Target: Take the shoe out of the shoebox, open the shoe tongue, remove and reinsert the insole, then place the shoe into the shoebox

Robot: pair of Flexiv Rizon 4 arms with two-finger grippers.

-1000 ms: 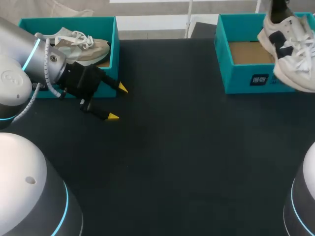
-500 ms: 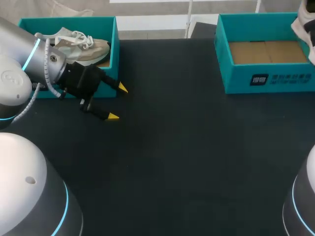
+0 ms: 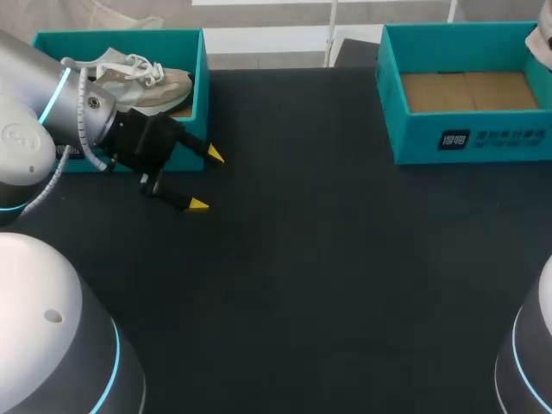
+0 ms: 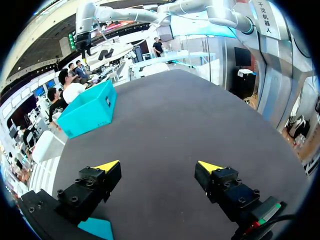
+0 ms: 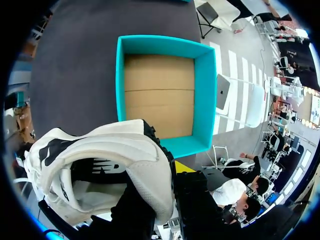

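Note:
A white shoe with black markings (image 5: 100, 165) hangs high above the empty right teal shoebox (image 5: 205, 95), with my right gripper (image 5: 166, 184) shut on its heel collar. In the head view only a sliver of that shoe (image 3: 542, 38) shows at the far right edge, beyond the right shoebox (image 3: 470, 138). From the left wrist view the white shoe (image 4: 107, 50) appears raised in the air on my right arm. My left gripper (image 3: 205, 179) stands open and empty over the table, just in front of the left box. The open left gripper (image 4: 157, 166) has only bare black table ahead of it.
A second teal shoebox (image 3: 201, 82) at the back left holds a beige shoe with white laces (image 3: 142, 79), close behind my left arm. The right box's brown cardboard floor (image 3: 466, 90) is bare. Black tabletop (image 3: 310, 259) lies between the boxes.
My right arm has carried the white shoe to the right, almost out of the head view, uncovering the right box. The left arm has not moved.

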